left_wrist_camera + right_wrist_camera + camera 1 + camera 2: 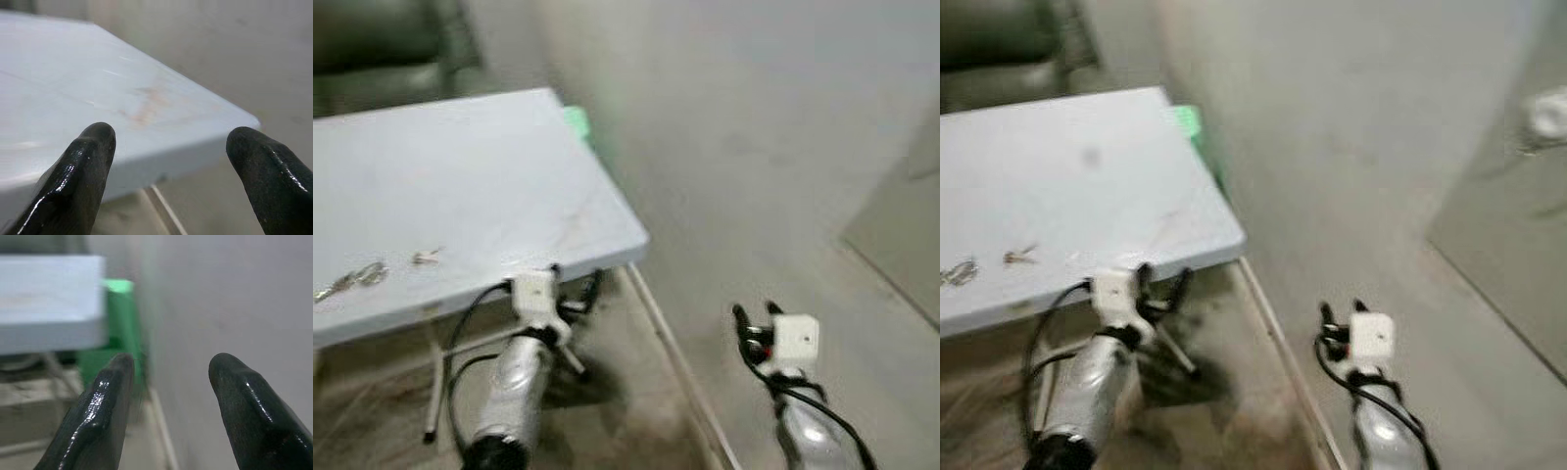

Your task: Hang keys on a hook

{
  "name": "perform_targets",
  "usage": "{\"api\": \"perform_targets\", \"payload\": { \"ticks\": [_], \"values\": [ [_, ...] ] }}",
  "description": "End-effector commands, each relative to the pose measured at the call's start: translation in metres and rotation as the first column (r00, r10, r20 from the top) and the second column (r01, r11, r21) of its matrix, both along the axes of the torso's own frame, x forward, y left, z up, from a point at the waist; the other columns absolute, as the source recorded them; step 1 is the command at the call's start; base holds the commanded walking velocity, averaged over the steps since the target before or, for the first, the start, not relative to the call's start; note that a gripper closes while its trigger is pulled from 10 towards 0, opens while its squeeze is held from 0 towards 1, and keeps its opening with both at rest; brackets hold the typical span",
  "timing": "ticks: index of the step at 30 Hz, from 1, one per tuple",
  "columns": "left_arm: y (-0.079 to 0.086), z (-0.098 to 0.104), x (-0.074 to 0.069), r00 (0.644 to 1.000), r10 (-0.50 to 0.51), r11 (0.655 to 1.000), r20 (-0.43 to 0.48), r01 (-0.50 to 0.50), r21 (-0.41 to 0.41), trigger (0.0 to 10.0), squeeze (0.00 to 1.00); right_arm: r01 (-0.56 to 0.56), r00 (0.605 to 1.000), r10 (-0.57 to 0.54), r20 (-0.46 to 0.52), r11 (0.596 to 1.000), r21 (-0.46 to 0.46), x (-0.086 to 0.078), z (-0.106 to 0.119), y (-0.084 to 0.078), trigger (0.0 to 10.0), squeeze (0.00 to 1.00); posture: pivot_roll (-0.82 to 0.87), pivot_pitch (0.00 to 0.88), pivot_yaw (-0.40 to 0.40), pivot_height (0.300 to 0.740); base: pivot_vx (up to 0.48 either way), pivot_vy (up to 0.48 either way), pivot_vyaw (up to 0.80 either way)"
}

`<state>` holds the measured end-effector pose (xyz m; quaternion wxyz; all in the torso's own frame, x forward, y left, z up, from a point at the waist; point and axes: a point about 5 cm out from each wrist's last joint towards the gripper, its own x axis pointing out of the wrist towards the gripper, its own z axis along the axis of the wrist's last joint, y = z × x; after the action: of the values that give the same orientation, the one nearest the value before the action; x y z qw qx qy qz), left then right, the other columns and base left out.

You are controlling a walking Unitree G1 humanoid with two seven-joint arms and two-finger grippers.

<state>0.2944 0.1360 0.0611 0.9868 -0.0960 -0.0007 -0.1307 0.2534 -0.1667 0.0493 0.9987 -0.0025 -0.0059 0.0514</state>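
Two small metal key bunches (352,279) lie flat on pale grey rectangular worktop (460,176), far from its wall-side corner. Left tool (576,281) w/ fingers spread, empty, at worktop's front edge. Right tool (756,313) also spread, empty, nr wall. No hook seen.

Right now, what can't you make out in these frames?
- Small metal keys on the pale blue table: motion-blurred and too small to count, eye views.
- Green object: mostly behind the table, blurred; identity unclear.
- Hook: cannot be made out on the blurred wall.
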Motion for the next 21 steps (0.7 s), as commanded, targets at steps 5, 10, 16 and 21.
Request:
{"api": "perform_targets", "payload": {
  "ticks": [5,10,16,21],
  "values": [
    [-0.014,0.009,0.004,0.999,-0.036,0.999,0.022,0.037,-0.010,10.0,0.00,0.019,1.000,-0.019,0.015,1.000,0.003,0.003,0.009,-0.012,10.0,0.00,-0.03,0.000,-0.009,0.740,0.000,0.000,0.80],
    [-0.014,0.010,0.004,0.999,-0.036,0.999,0.019,0.036,-0.009,10.0,0.00,0.020,0.999,-0.021,0.026,1.000,0.006,0.005,0.014,-0.014,10.0,0.00,-0.03,0.000,-0.010,0.740,0.000,0.000,0.80],
    [-0.014,0.012,0.005,0.999,-0.034,0.999,0.017,0.035,-0.007,10.0,0.00,0.020,0.999,-0.020,0.035,1.000,0.011,0.008,0.018,-0.015,10.0,0.00,-0.03,0.000,-0.011,0.740,0.000,0.000,0.80],
    [-0.014,0.013,0.006,0.999,-0.043,0.999,0.023,0.043,-0.004,10.0,0.00,0.016,0.999,-0.017,0.038,1.000,0.015,0.009,0.020,-0.013,10.0,0.00,-0.03,0.000,-0.011,0.740,0.000,0.000,0.80]
  ]
}}
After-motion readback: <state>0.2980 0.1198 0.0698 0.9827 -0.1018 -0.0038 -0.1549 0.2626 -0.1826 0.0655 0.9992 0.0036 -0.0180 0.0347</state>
